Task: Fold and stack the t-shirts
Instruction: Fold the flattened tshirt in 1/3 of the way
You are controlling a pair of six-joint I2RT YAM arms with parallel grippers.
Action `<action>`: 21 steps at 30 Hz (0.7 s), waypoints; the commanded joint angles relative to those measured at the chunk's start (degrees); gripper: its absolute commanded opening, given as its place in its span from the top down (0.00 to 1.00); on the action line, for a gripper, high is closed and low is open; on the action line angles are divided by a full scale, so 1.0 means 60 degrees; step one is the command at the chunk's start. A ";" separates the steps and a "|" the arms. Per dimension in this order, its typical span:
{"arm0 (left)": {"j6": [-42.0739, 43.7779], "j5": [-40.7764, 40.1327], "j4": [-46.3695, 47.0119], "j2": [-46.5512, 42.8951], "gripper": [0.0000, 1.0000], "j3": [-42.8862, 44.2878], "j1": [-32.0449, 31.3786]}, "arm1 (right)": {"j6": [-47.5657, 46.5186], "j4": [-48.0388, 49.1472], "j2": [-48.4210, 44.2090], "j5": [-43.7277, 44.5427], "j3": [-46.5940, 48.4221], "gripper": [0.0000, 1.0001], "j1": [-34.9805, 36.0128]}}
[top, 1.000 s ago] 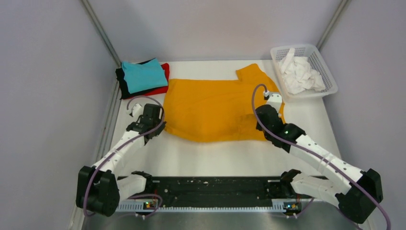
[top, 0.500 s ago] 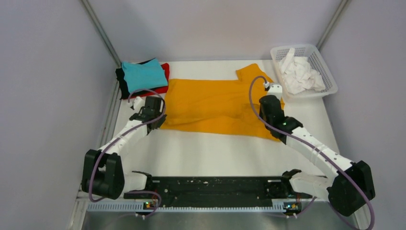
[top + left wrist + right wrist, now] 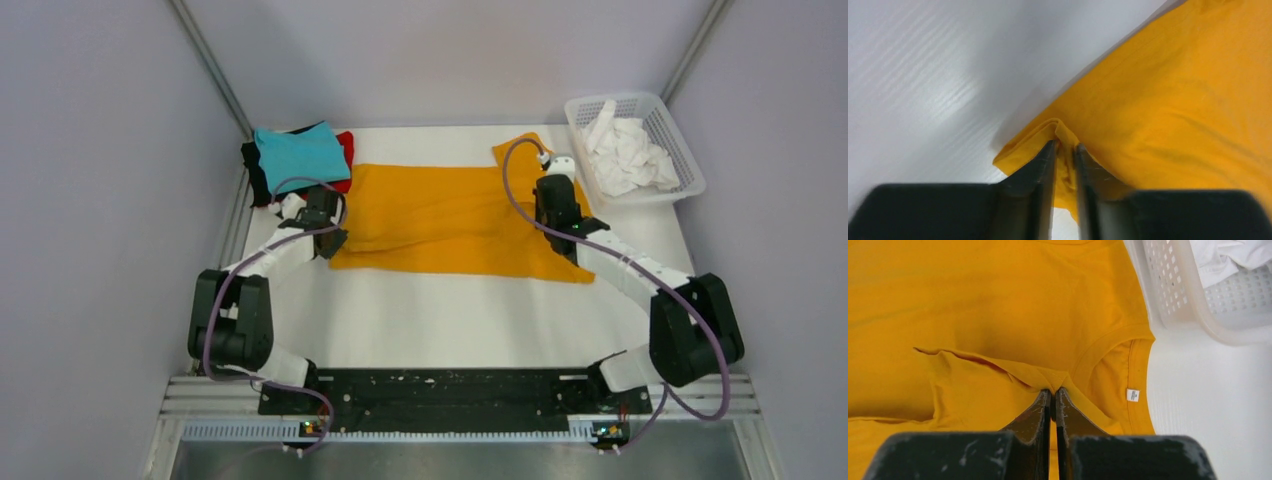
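Beside the white basket [image 3: 682, 145] lies the mustard-orange t-shirt [image 3: 450, 215]. It is spread as a flat band on the table [image 3: 450, 320]. Its long axis runs from the basket end across to the end farthest from the basket. Just past that far end sits the folded stack: the teal t-shirt [image 3: 300, 155] on top, the black t-shirt [image 3: 255, 175] and the red t-shirt [image 3: 345, 165] beneath.

1. Right gripper [image 3: 1053, 390]: clenched on a raised fold of the mustard fabric. It sits at the basket end, just beside the collar and its white label [image 3: 1132, 395].
2. Left gripper [image 3: 1065, 145]: at the corner farthest from the basket. The jaws stand narrowly apart with a ridge of the doubled edge between them. I cannot tell whether they are gripping the cloth or letting it go.

Both of my grippers sit on the shirt's long axis, one at each end. In my judgement the next fold goes across that axis, bringing one end over the other. My left arm is nearer the stack, so carrying the basket end away from the basket toward the left gripper suits the later transfer.
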 commanded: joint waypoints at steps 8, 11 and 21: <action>0.0860 0.0764 -0.0292 -0.0339 0.01 0.1536 0.0548 | 0.0545 -0.1179 0.1534 0.0260 0.2477 0.15 -0.0300; 0.1388 0.2097 0.0331 -0.0744 0.01 0.1014 0.0521 | 0.1223 -0.1066 0.0451 -0.0537 0.1336 0.01 -0.0307; 0.2218 0.4248 0.1136 0.1783 0.01 0.1771 -0.0346 | 0.2124 0.2075 -0.0315 -0.4095 -0.1236 0.01 -0.0310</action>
